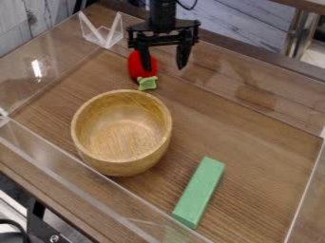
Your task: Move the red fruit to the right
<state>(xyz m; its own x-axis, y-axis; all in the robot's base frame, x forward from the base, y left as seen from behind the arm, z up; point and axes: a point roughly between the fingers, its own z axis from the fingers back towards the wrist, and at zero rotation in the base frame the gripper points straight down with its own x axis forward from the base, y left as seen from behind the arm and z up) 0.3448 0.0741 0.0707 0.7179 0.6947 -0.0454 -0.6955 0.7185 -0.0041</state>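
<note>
The gripper (164, 45) stands open beyond the bowl (122, 132). The strawberry (143, 69) lies just past the bowl's far rim, apparently ungripped. Whether it has already been shifted right is unclear; if not, the whole move remains.

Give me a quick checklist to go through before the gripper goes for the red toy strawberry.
1. Strawberry in view, not hidden: ok, most of it shows, with its green leafy cap toward the bowl.
2. Gripper open: ok, its fingers are spread wide.
3. Fingers placed on both sides of the strawberry: cannot tell, one view does not settle the depth.
4. Strawberry outside the wooden bowl: ok, it lies on the table beyond the rim.
5. Green block away from the strawberry: ok, it lies well apart, on the other side of the bowl.
</note>
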